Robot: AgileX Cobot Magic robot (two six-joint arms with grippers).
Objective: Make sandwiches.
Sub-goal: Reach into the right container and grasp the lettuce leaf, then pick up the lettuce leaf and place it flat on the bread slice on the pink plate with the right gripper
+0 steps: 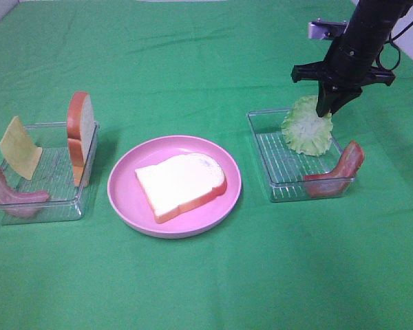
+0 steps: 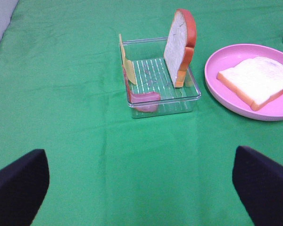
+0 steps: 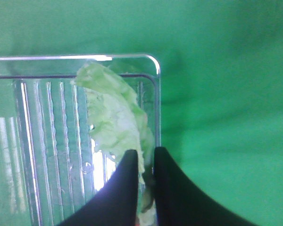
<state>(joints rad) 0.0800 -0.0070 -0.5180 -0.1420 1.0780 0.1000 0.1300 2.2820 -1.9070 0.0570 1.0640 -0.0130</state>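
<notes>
From the high camera, the sandwich is only getting started: one bread slice (image 1: pixel 181 184) is lying flat on the pink plate (image 1: pixel 124 199), and the right gripper (image 1: pixel 328 108) is pinching the lettuce (image 1: pixel 307 129) standing in the right tray (image 1: pixel 261 148). Bacon (image 1: pixel 334 175), cheese (image 1: pixel 19 148) and a second slice (image 1: pixel 80 134) are waiting in the trays. In the left wrist view, the left gripper (image 2: pixel 139 160) is hanging wide open, holding nothing. In the right wrist view, the fingers (image 3: pixel 127 183) are clamping the lettuce's edge.
</notes>
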